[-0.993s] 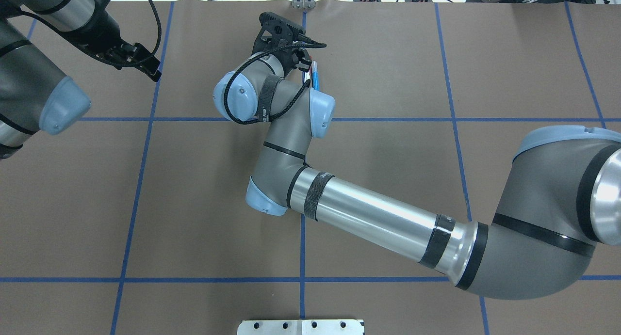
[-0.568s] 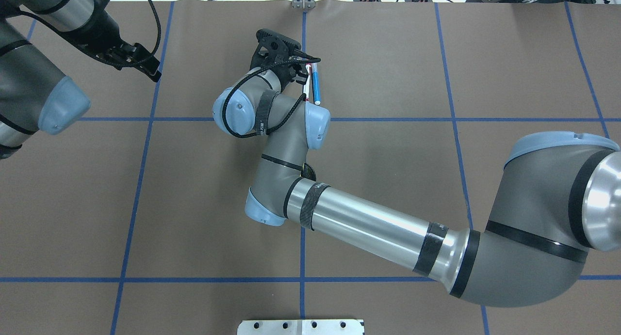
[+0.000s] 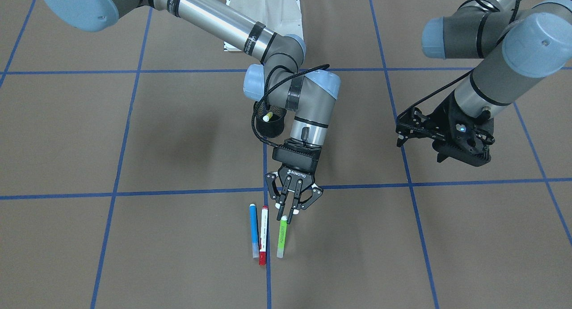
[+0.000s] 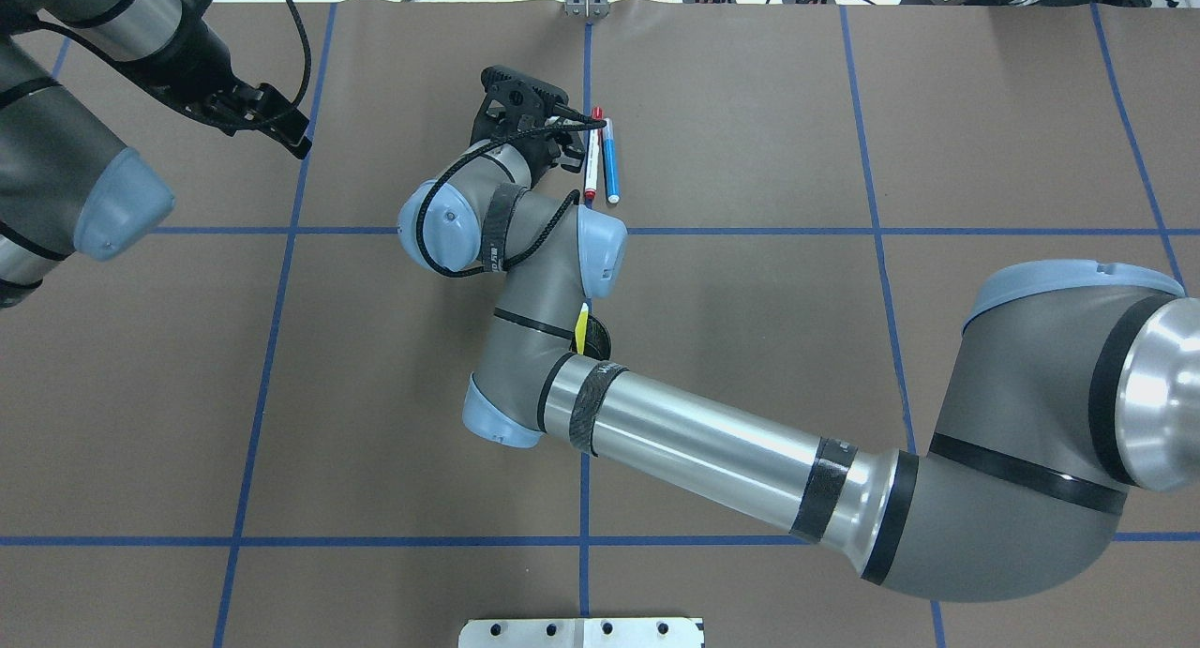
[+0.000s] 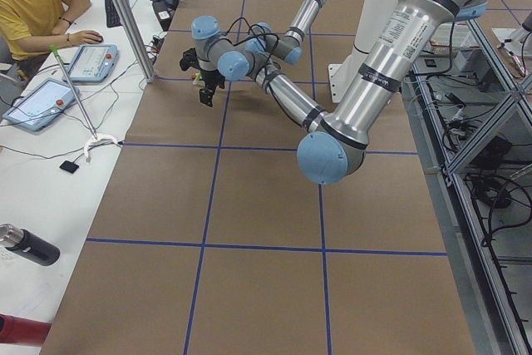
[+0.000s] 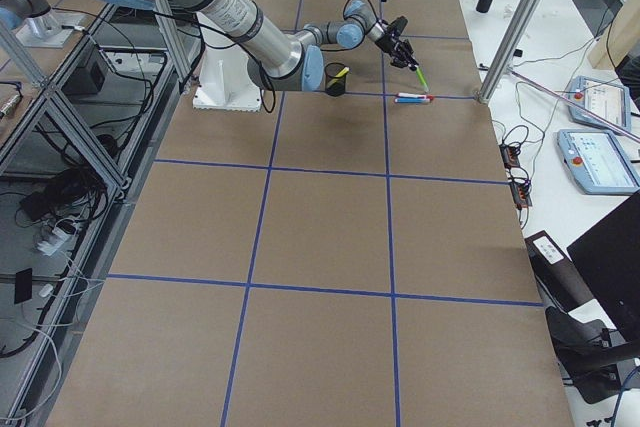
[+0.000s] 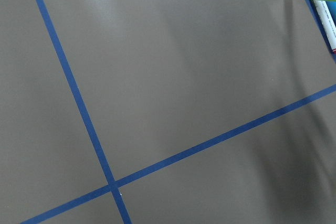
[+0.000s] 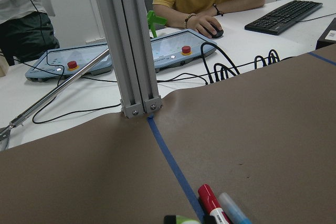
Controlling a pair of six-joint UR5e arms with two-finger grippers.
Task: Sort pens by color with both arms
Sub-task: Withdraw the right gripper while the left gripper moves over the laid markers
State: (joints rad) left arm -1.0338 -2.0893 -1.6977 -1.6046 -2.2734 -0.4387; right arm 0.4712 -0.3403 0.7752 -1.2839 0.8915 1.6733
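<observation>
My table (image 3: pixel 134 134) has a brown cover gridded with blue tape lines (image 3: pixel 178 193). The blue pen (image 3: pixel 254 230) and red pen (image 3: pixel 263 235) lie flat side by side, just beside one line. The black cup (image 3: pixel 271 125) stands upright, closer to my base.

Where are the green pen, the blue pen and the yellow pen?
green pen (image 3: pixel 281 237): front-facing view, on the middle of its barrel.
blue pen (image 3: pixel 254 228): front-facing view, on the middle of its barrel.
yellow pen (image 4: pixel 581 328): overhead view, on the bit of yellow barrel that shows.
</observation>
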